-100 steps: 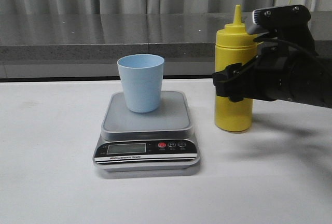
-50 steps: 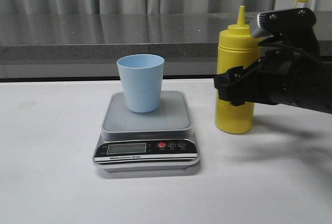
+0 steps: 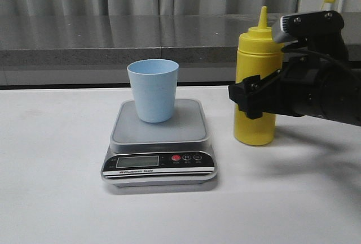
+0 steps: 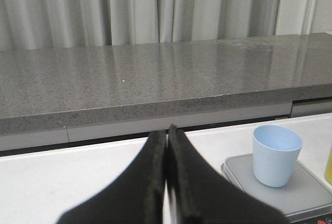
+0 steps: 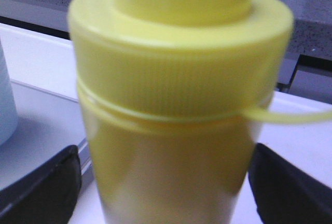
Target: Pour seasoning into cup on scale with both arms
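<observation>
Front view: the seasoning bottle point(image 3: 256, 86) stands upright at right, beside the scale point(image 3: 159, 142) bearing the cup point(image 3: 153, 90); right gripper point(image 3: 254, 94) straddles it, fingers spread, contact uncertain. Left wrist view: left gripper point(image 4: 166, 182) pressed closed, empty, cup lower right. Right wrist view: bottle fills centre between wide fingers point(image 5: 44, 182).

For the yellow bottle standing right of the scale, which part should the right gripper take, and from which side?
Probably the straight mid-body of the seasoning bottle, below its ribbed collar, coming in level from the robot's right, away from the scale. It stands upright, and the shoulder and nozzle taper too much to clamp. The right gripper already has its jaws on either side there.
</observation>
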You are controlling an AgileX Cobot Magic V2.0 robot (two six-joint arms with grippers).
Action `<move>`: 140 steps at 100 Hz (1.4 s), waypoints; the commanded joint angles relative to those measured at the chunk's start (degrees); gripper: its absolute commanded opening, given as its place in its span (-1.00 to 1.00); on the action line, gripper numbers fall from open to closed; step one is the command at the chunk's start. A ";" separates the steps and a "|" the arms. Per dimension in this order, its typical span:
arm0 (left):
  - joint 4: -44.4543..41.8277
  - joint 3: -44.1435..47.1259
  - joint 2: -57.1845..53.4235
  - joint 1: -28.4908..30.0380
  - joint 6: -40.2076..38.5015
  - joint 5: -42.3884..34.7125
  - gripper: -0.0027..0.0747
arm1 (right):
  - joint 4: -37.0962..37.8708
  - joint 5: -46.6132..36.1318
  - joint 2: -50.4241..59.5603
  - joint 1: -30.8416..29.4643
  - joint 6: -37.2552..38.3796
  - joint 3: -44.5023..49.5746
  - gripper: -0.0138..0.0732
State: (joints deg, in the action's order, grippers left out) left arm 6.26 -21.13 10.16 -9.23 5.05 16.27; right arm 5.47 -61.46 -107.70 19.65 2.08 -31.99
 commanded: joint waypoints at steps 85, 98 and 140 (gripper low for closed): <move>0.19 -1.57 0.56 0.07 0.05 -4.43 -0.98 | -9.21 19.40 41.06 -0.22 0.22 13.98 0.81; 0.19 -1.57 0.56 0.07 0.05 -4.43 -0.98 | -11.21 29.01 49.62 -1.45 -1.08 13.98 0.80; 0.19 -1.57 0.56 0.07 0.05 -4.43 -0.98 | -10.38 52.75 75.09 -10.49 -4.98 13.98 0.80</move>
State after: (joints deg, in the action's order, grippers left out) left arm 6.26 -21.13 10.16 -9.23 5.05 16.27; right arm -5.79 -9.25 -36.84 10.61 -1.94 -16.60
